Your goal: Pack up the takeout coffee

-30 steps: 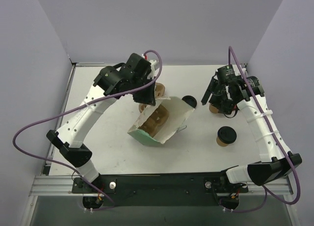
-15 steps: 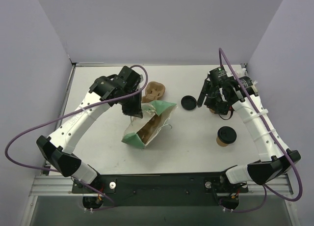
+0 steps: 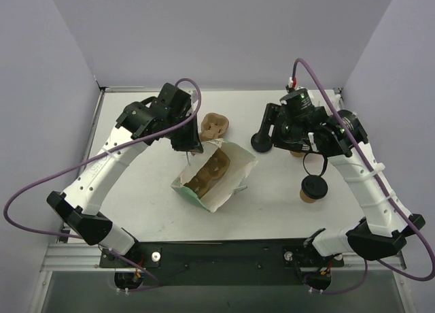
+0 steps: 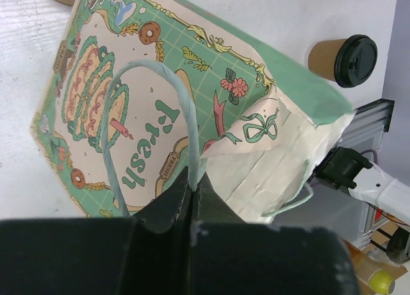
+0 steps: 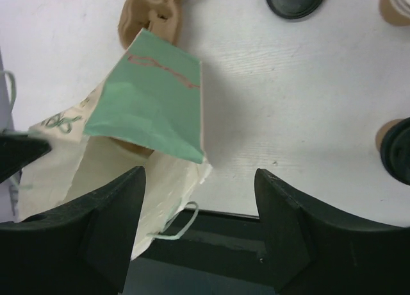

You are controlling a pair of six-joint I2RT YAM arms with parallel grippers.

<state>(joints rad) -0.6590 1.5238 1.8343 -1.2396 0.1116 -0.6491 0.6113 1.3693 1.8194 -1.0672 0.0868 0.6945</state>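
We pinched the paper bag's (image 4: 83,96) twisty handle (image 4: 146,63) with our left gripper (image 4: 193,181). Our right gripper (image 5: 200,178) hung wide open.

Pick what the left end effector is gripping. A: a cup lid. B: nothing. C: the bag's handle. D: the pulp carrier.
C: in the left wrist view, the left end effector is shut on the pale blue handle of the bag.

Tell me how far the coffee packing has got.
Done: the bag is open, a carrier inside. In hand: the left gripper pinches its handle; the right gripper is open, empty. Left: the lidded cup sits on the table, unpacked.
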